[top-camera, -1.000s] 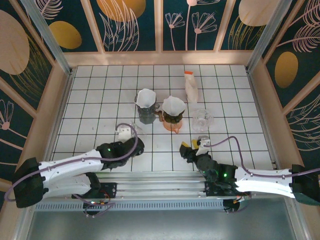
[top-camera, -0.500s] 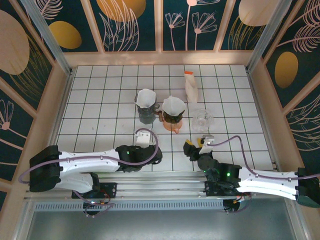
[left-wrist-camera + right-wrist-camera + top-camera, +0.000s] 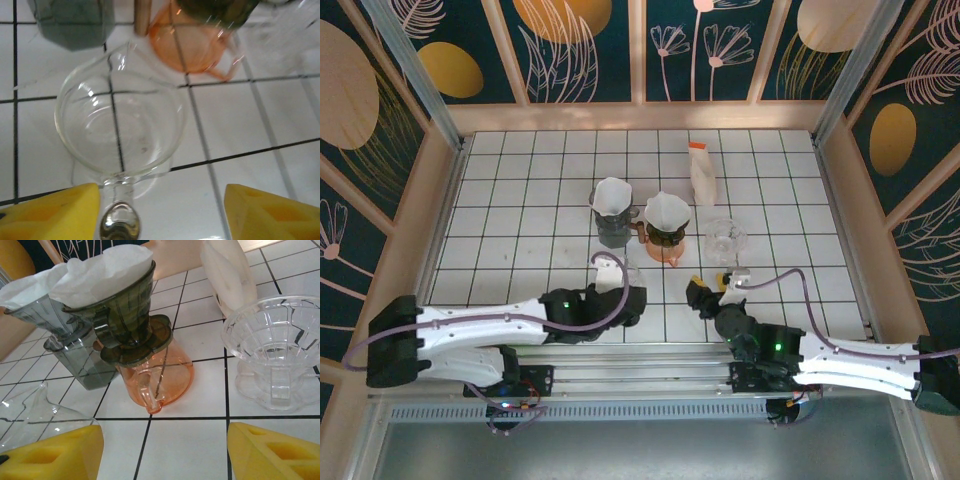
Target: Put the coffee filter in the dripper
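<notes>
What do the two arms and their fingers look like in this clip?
The left arm and right arm have white shells with black joints and bases, each showing a small green light. A purple cable loops along each. The fingers are blocky yellow wedges.

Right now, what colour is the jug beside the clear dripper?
The jug is translucent orange; the right wrist view shows it best.
</notes>
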You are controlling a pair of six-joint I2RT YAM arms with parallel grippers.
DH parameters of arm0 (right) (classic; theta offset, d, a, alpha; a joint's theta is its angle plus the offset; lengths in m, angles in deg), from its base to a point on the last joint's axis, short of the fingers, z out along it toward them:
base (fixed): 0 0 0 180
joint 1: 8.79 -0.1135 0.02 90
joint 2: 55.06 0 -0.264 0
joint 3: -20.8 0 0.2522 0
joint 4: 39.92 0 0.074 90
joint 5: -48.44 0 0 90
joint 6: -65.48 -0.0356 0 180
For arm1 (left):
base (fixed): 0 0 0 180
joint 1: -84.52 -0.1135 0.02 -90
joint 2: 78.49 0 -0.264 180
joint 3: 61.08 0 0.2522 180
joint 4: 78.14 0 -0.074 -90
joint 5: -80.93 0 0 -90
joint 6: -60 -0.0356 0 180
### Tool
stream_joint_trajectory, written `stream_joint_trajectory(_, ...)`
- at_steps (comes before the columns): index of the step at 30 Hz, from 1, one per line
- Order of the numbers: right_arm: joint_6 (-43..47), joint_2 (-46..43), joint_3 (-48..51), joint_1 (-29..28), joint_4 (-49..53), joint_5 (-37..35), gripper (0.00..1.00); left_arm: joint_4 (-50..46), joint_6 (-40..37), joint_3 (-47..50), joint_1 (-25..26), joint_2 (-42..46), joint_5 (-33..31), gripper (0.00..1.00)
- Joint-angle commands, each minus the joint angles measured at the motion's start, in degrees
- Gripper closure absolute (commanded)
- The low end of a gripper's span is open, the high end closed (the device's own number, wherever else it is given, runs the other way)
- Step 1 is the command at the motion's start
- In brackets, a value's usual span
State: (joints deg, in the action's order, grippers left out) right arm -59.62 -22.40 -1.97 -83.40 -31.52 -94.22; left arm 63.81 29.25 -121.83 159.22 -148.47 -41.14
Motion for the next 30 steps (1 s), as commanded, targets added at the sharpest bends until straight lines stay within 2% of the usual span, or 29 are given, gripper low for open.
stream_joint_trajectory(1, -1.9, 0.8, -3.9, 1.6, 2.2, -1.0, 0.33, -1.9, 0.0, -3.1, 0.4, 5.3, -2.9, 0.22)
stream_joint_trajectory(5, -3.7, 4.2, -7.3, 10.7, 4.6, 8.1, 0.34, -3.1, 0.6, -2.0, 0.4, 11.8, -6.3, 0.02)
stream_joint_trajectory(11, -0.2, 8.4, -11.7, 21.7, 5.3, 13.8, 0.35, -3.0, 1.6, 1.7, 0.4, 18.1, -9.2, 0.01)
stream_joint_trajectory(16, 2.1, 12.8, -15.0, 37.5, 6.6, 25.2, 0.37, -1.6, 1.8, 5.7, 0.4, 21.7, -9.8, 0.01)
stream_joint_trajectory(18, 2.9, 14.0, -16.5, 41.9, 6.8, 28.9, 0.37, -0.8, 1.3, 7.0, 0.4, 22.8, -9.9, 0.01)
stream_joint_trajectory(23, 5.6, 17.7, -20.9, 48.8, 9.4, 29.6, 0.37, 1.0, 0.0, 9.6, 0.4, 24.9, -10.3, 0.02)
stream_joint_trajectory(30, 5.0, 21.1, -20.3, 58.8, 8.6, 39.2, 0.37, 1.4, 0.8, 14.1, 0.4, 28.9, -11.7, 0.02)
